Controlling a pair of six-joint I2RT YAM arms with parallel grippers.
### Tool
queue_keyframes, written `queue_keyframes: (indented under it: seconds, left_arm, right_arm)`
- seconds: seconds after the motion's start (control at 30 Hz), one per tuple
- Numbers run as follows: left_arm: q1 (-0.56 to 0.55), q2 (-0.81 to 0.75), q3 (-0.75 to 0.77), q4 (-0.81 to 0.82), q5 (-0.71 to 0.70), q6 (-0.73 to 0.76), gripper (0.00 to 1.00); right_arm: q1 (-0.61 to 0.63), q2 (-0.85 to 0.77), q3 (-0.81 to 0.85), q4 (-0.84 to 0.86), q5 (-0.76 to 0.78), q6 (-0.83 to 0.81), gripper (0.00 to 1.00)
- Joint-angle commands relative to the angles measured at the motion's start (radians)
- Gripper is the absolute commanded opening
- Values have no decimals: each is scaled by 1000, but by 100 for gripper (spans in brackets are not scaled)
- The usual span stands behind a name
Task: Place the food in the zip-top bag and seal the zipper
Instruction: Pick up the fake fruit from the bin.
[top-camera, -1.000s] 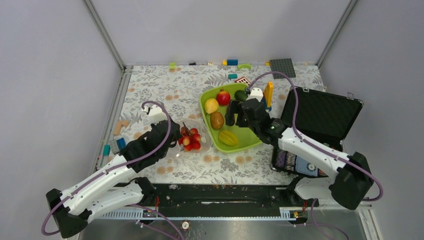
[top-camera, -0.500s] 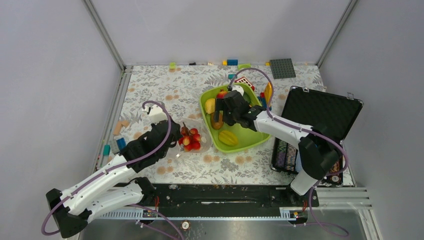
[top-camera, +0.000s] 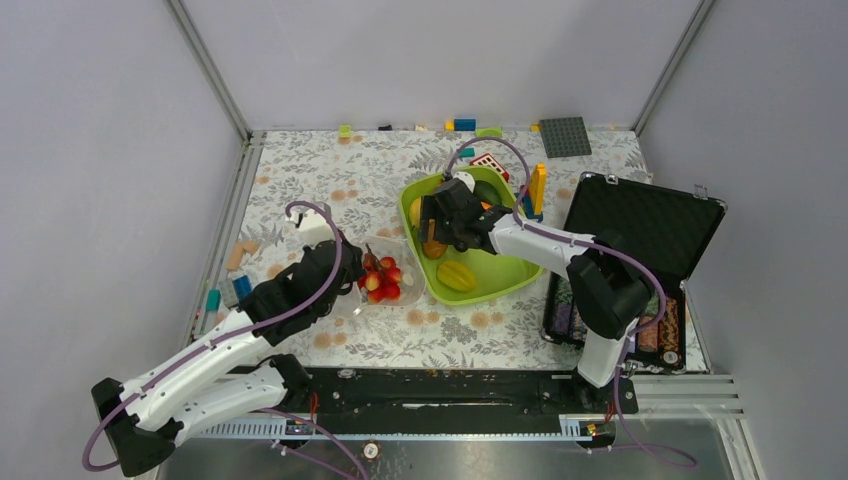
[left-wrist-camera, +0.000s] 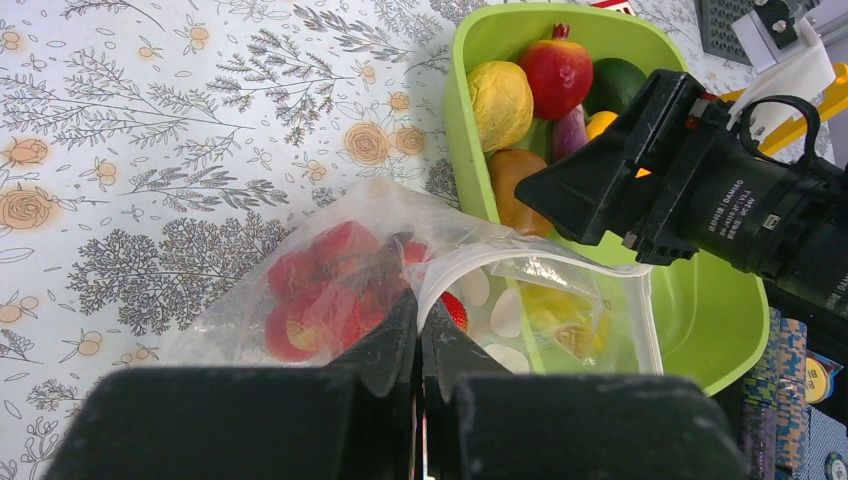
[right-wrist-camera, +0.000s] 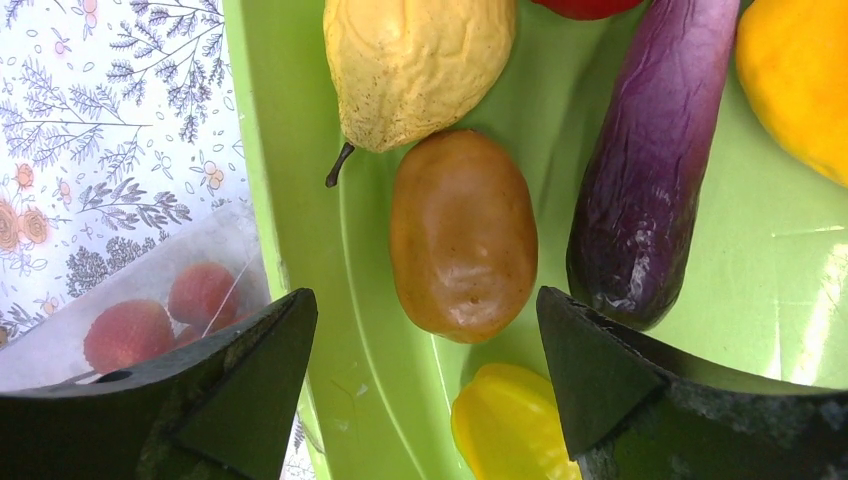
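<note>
As right gripper (right-wrist-camera: 422, 300) shifted left, kiwi (right-wrist-camera: 462, 235) underneath.

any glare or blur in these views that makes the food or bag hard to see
Right wrist view: sharp on the kiwi and eggplant, with white glare on the tray floor at right. Left wrist view: the bag shines and hazes the red fruit inside; the left tool, close to the lens, is dark and soft. Top view: even light, only soft shadows.

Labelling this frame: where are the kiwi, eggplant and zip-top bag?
kiwi (right-wrist-camera: 463, 235), right wrist view, its middle.
eggplant (right-wrist-camera: 645, 180), right wrist view, its middle.
zip-top bag (left-wrist-camera: 590, 300), left wrist view, clear wall near mouth.
</note>
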Motion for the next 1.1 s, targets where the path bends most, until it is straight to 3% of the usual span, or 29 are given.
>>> queue_keyframes:
  seconds: [0.0, 0.83, 1.07]
  left_arm:
    - [-1, -2, 20, 51, 10, 12, 0]
    - [-2, 6, 19, 54, 13, 10, 0]
    - [0, -1, 17, 57, 16, 8, 0]
  right_arm:
    - [-10, 21, 51, 27, 33, 2, 88]
    - [-18, 163, 97, 27, 9, 14, 85]
    - [-17, 182, 97, 27, 19, 33, 77]
